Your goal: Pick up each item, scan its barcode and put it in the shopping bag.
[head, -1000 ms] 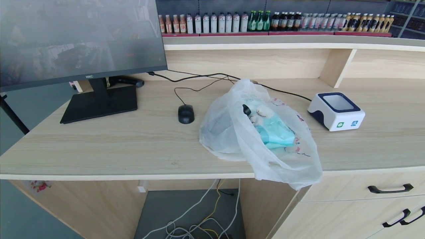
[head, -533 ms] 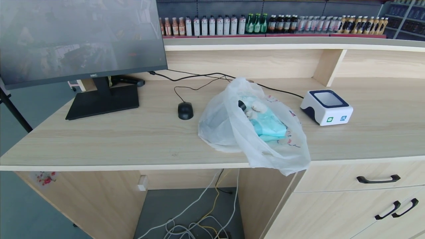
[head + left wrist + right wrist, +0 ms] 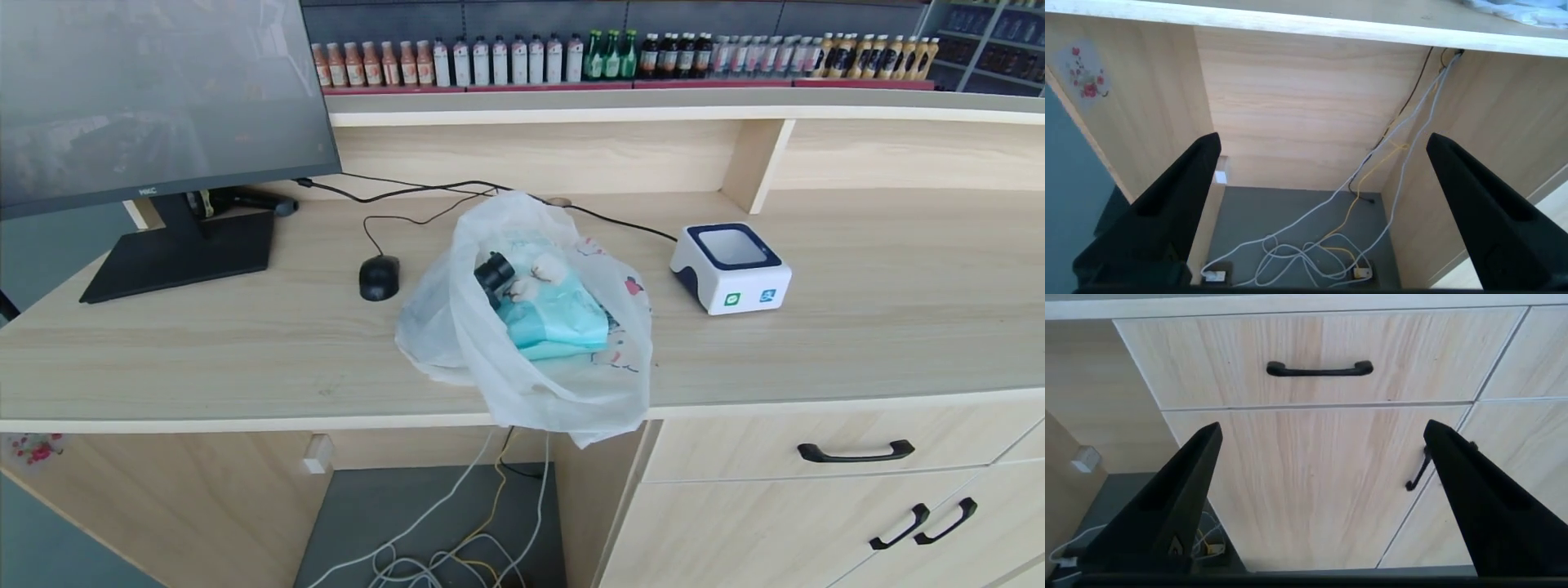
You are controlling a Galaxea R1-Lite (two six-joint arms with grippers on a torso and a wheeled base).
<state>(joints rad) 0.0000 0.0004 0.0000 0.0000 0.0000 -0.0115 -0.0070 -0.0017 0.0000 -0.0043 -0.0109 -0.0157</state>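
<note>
Down low, my left gripper and right gripper both gape wide and empty before the counter. Up top, the shopping bag sags over its front edge, holding a teal pack and perhaps a dark-capped bottle. The scanner sits farther back.

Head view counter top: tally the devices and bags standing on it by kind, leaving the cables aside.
Monitor: 1
Mouse: 1
Shopping bag, with items inside: 1
Scanner box: 1
Dark handheld device behind the monitor stand, kind unclear: 1
Total: 5
</note>
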